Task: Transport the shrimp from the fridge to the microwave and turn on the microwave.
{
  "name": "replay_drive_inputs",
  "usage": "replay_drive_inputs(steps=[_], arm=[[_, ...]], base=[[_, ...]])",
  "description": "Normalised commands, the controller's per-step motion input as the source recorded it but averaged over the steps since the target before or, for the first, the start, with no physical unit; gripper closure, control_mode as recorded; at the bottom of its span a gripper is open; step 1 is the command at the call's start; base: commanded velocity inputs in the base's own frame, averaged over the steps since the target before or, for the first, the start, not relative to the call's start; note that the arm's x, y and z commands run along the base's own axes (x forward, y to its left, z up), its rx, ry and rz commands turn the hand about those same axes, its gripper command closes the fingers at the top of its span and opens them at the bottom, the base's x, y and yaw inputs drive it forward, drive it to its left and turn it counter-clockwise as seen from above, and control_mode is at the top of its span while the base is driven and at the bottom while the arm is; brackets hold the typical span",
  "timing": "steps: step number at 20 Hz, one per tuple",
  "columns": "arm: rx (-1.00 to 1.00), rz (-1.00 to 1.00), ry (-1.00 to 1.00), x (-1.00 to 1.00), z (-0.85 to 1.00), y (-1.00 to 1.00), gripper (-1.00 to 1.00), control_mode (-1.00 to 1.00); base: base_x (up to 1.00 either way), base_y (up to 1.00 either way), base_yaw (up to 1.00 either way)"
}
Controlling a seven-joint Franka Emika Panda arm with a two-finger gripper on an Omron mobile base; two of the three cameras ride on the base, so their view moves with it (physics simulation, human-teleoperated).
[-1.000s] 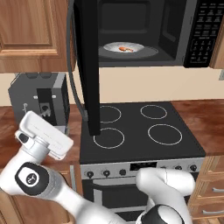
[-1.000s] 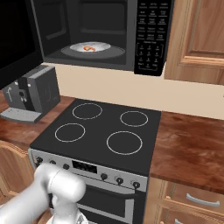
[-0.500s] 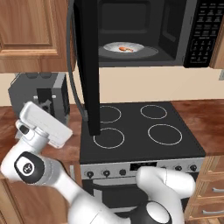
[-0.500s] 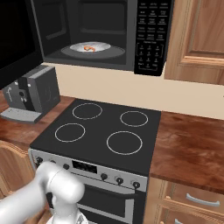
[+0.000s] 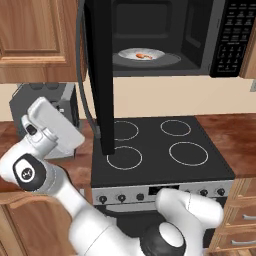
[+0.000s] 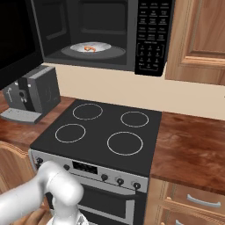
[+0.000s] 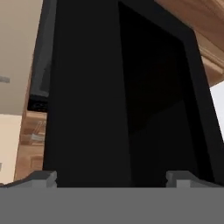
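Wooden cabinets frame a kitchen where the microwave hangs above a black stove, with a coffee machine on the desk to the stove's left. You can see the shrimp already lying on the white plate inside the microwave, so the carrying part looks done. Its door stands swung wide open, edge-on toward you in the left base view and hanging out over the stove's left side.

Your end effector sits out to the left of that door, near the coffee machine, and the hand view looks straight at the door's dark outer face from close by. Both fingertips show far apart at the bottom of that view with nothing between them, so read it as released and empty.

By my judgement the step in hand is closing the door. Your next move calls for pressing the hand against the outer face and sweeping it toward the opening until the door seats flush. Push near the free edge, not the hinge. After that, you still need to reach the keypad on the right and press start.
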Motion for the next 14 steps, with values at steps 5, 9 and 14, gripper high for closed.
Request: replay_drive_inputs(steps=[5, 9, 14], arm=[[0.27, -0.04, -0.07, 0.0, 0.38, -0.55, -1.0, -1.0], [0.26, -0.03, -0.11, -0.01, 0.42, -0.58, -1.0, -1.0], [0.23, -0.02, -0.16, -0.09, 0.47, -0.64, -1.0, -1.0]], base=[[0.0, 0.0, 0.0], [0.0, 0.0, 0.0], [0.0, 0.0, 0.0]])
